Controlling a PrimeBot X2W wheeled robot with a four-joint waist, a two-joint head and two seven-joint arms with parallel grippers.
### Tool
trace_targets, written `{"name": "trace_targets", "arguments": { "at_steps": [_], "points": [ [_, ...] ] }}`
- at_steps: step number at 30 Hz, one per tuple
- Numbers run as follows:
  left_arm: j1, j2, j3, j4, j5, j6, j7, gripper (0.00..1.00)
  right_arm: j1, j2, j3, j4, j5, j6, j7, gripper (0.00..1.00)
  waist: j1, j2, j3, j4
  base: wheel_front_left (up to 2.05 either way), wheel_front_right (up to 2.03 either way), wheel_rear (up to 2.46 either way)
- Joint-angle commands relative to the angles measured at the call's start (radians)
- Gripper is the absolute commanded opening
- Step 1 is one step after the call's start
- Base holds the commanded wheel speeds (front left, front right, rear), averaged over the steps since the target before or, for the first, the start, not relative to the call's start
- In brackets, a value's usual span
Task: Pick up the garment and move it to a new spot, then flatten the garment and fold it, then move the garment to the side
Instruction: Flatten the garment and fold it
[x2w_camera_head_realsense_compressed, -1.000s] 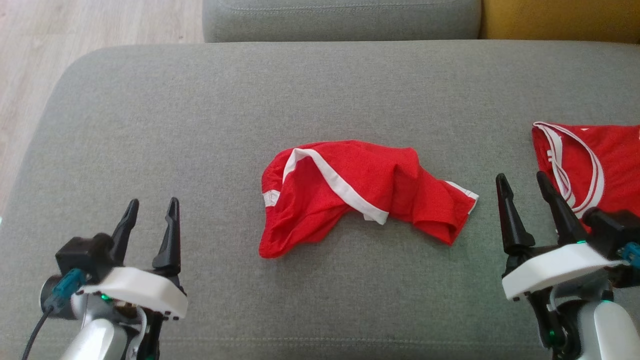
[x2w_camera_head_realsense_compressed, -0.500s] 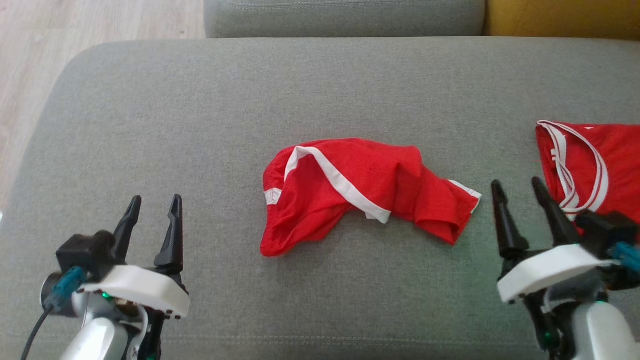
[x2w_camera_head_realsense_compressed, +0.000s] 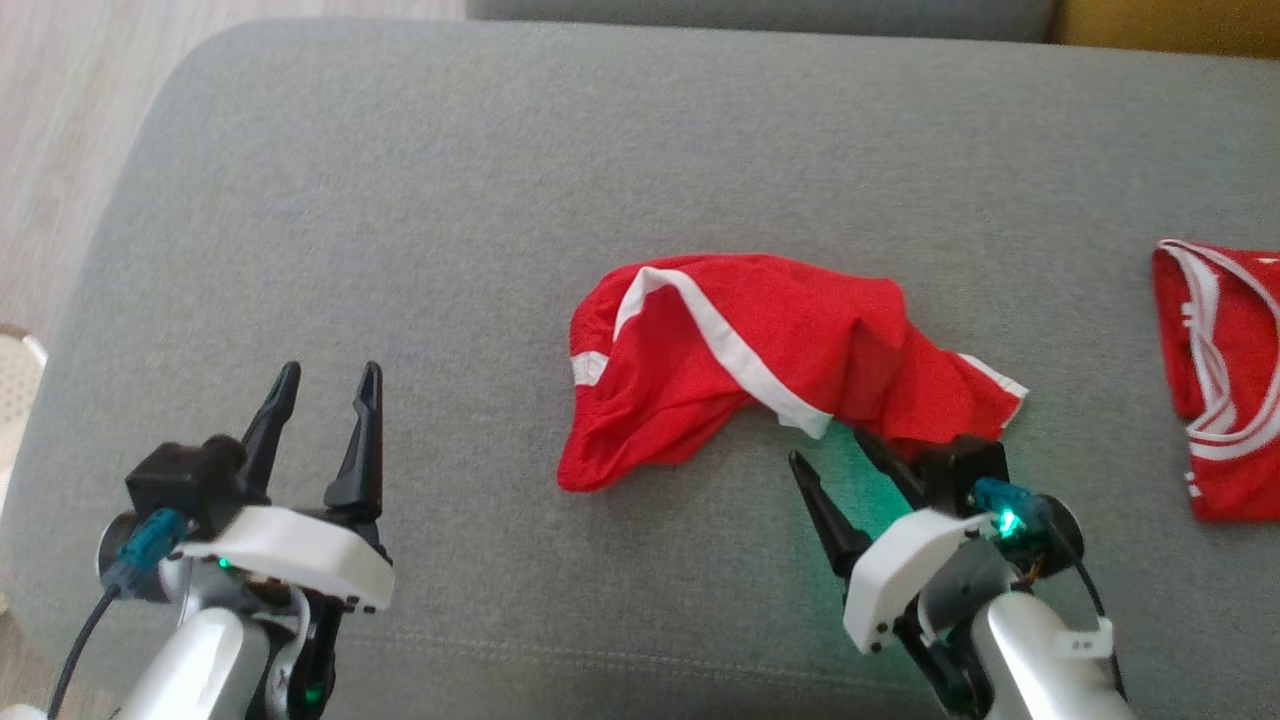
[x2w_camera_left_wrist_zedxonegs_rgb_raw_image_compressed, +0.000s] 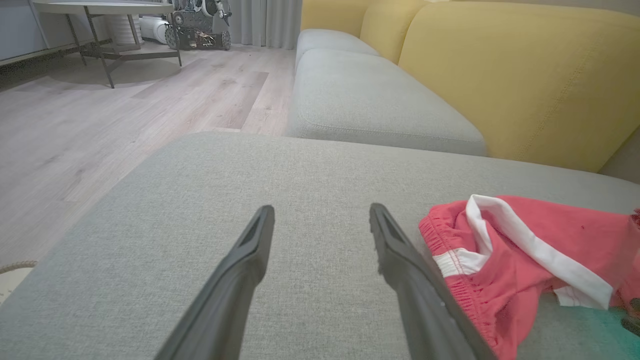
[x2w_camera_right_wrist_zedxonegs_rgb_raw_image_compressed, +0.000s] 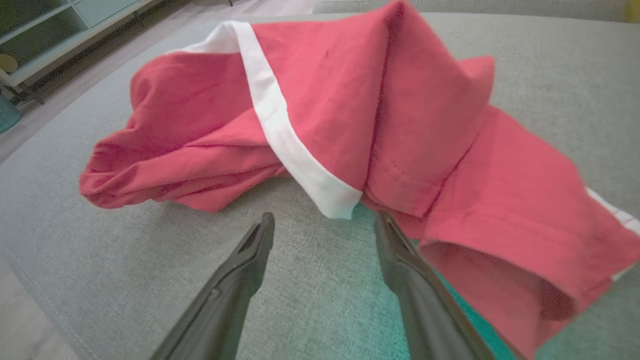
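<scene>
The garment (x2w_camera_head_realsense_compressed: 760, 350) is a crumpled pair of red shorts with a white band, lying in the middle of the grey sofa cushion (x2w_camera_head_realsense_compressed: 480, 200). My right gripper (x2w_camera_head_realsense_compressed: 828, 447) is open at the garment's near edge. In the right wrist view the right gripper (x2w_camera_right_wrist_zedxonegs_rgb_raw_image_compressed: 322, 216) points at the garment (x2w_camera_right_wrist_zedxonegs_rgb_raw_image_compressed: 350, 100), with the end of the white band just beyond the gap and one fingertip (x2w_camera_right_wrist_zedxonegs_rgb_raw_image_compressed: 382, 220) against the red fabric. My left gripper (x2w_camera_head_realsense_compressed: 331, 368) is open and empty, well left of the garment. In the left wrist view the left gripper (x2w_camera_left_wrist_zedxonegs_rgb_raw_image_compressed: 322, 210) has the garment (x2w_camera_left_wrist_zedxonegs_rgb_raw_image_compressed: 520, 255) to its right.
A second red garment with white stripes (x2w_camera_head_realsense_compressed: 1225, 380) lies at the cushion's right edge. The cushion's rounded left edge drops to a wooden floor (x2w_camera_head_realsense_compressed: 60, 120). A yellow backrest (x2w_camera_left_wrist_zedxonegs_rgb_raw_image_compressed: 525, 75), another grey cushion (x2w_camera_left_wrist_zedxonegs_rgb_raw_image_compressed: 360, 95) and a table (x2w_camera_left_wrist_zedxonegs_rgb_raw_image_compressed: 100, 7) show beyond.
The head camera has shifted, sliding the scene right and slightly up. My right gripper has swung left from beside the second red garment to the shorts' near edge. The left gripper has stayed in place.
</scene>
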Motion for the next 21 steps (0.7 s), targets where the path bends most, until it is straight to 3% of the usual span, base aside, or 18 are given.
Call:
{"name": "trace_targets", "arguments": {
  "at_steps": [1,7,8,9,10,15,21],
  "points": [
    [-0.057,0.017,0.04,-0.023,-0.001,-0.003,-0.009,1.0,-0.053,-0.003,0.022,-0.014,-0.007,-0.001,-0.019,1.0,0.0,0.0,0.013,0.013,0.0,0.0,0.0],
    [-0.071,0.011,0.039,-0.006,-0.004,-0.007,-0.021,1.0,-0.126,-0.003,0.013,0.114,0.03,-0.001,-0.101,0.99,0.0,0.0,0.032,0.025,0.0,0.0,0.0],
    [-0.072,0.01,0.039,-0.004,-0.004,-0.007,-0.023,1.0,-0.139,-0.003,0.012,0.134,0.037,-0.001,-0.111,0.47,0.0,0.0,0.034,0.024,0.0,0.0,0.0],
    [-0.074,0.01,0.039,-0.002,-0.004,-0.007,-0.025,1.0,-0.15,-0.003,0.011,0.151,0.043,-0.001,-0.125,0.09,0.0,0.0,0.035,0.025,0.0,0.0,0.0],
    [-0.077,0.01,0.039,0.001,-0.004,-0.008,-0.027,1.0,-0.16,-0.003,0.01,0.168,0.051,-0.001,-0.135,0.0,0.0,0.0,0.036,0.024,0.0,0.0,0.0],
    [-0.082,0.012,0.042,0.009,-0.004,-0.008,-0.035,1.0,-0.192,-0.003,0.012,0.176,0.067,-0.001,-0.176,0.0,0.0,0.0,0.03,0.015,0.0,0.0,0.0],
    [-0.071,0.019,0.048,0.003,-0.004,0.001,-0.04,1.0,-0.179,-0.005,-0.041,0.037,0.042,-0.001,-0.135,0.0,0.0,0.0,0.019,-0.008,0.0,0.0,0.0]
  ]
}}
